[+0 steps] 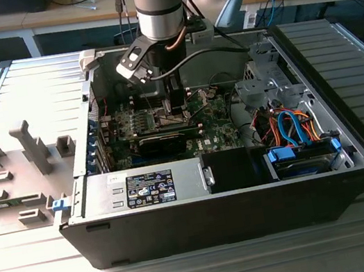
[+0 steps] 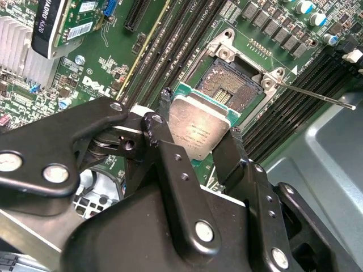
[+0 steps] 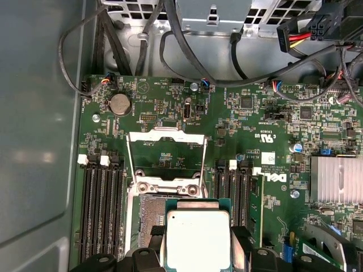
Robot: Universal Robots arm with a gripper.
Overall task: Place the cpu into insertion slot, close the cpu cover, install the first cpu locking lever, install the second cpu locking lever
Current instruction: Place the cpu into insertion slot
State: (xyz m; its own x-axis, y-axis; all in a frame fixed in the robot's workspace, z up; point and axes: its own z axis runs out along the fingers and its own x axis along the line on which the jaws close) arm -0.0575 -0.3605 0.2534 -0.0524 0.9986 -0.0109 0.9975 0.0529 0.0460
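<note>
The cpu, a flat square chip with a silvery top, is pinched between my gripper's two black fingers. In the first wrist view the cpu hangs partly over the insertion slot, whose dark pin field lies open on the green motherboard. The slot shows just beyond the chip. The cpu cover, a silver frame, stands swung up behind the socket. A thin metal lever rod sticks out beside it. In the exterior view my gripper reaches down into the open case.
Black memory slots flank the socket on both sides. A finned heat sink and a long black card lie nearby. Cables cross the case wall behind the board. A power supply and drive bay line the case's front.
</note>
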